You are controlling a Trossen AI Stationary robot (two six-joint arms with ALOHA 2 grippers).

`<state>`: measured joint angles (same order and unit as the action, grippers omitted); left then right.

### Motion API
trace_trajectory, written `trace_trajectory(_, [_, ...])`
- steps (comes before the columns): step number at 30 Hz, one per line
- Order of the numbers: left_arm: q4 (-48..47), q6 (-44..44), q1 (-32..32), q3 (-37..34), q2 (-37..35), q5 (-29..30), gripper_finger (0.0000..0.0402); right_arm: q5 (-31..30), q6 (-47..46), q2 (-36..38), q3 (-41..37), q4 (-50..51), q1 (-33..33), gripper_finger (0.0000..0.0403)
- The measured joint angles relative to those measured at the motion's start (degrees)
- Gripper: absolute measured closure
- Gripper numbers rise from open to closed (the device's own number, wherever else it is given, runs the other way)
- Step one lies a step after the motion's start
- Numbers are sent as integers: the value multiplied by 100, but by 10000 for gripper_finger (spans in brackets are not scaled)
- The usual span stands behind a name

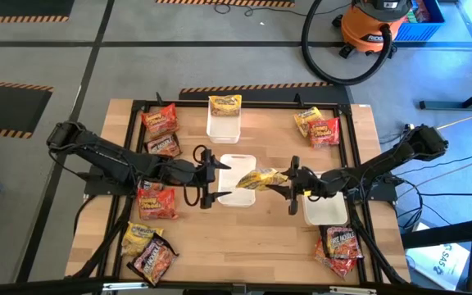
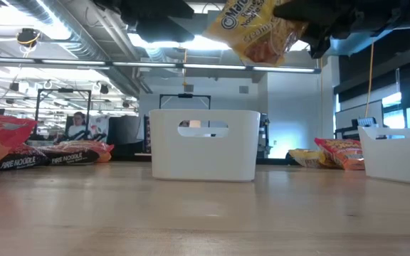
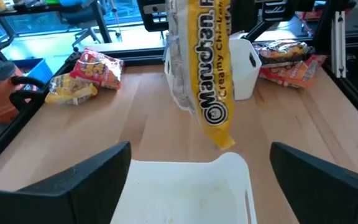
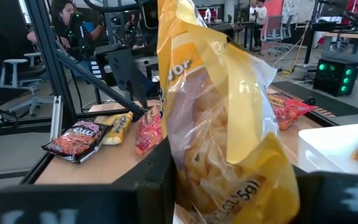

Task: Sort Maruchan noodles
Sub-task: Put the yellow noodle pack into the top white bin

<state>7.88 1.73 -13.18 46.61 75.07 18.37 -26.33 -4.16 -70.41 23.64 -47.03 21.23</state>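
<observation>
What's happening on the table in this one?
The right gripper holds a yellow Maruchan packet in the air over the middle white tray. The left gripper sits just across from it, jaws open and empty. Another yellow packet already lies in the far tray; red and dark packets lie scattered around the wooden table.

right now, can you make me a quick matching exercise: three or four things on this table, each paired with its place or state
Things:
1. left hand
2. right hand
3. yellow packet
4. far tray

Places or states:
A. shut on a packet
B. in the air over the middle tray
C. open, holding nothing
D. has a packet lying on it

Pairs: 1-C, 2-A, 3-B, 4-D
</observation>
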Motion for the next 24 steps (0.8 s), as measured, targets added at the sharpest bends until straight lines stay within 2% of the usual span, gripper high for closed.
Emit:
trace_trajectory(5, [129,189,-135,2,1,14,15,-108,2,0,2,0,0,300])
trace_trajectory(9, [711,160,-137,2,7,-40,15,-107,4,0,2,-117,0,300])
trace_trajectory(15, [1503,115,169,4,303,-581,15,-13,165,-254,22,-811,-11,300])
trace_trajectory(21, [2022,114,426,7,518,-890,15,197,160,-740,327,-864,-171,300])
trace_trajectory(24, [1991,120,484,9,525,-1091,15,189,191,-972,548,-851,-198,300])
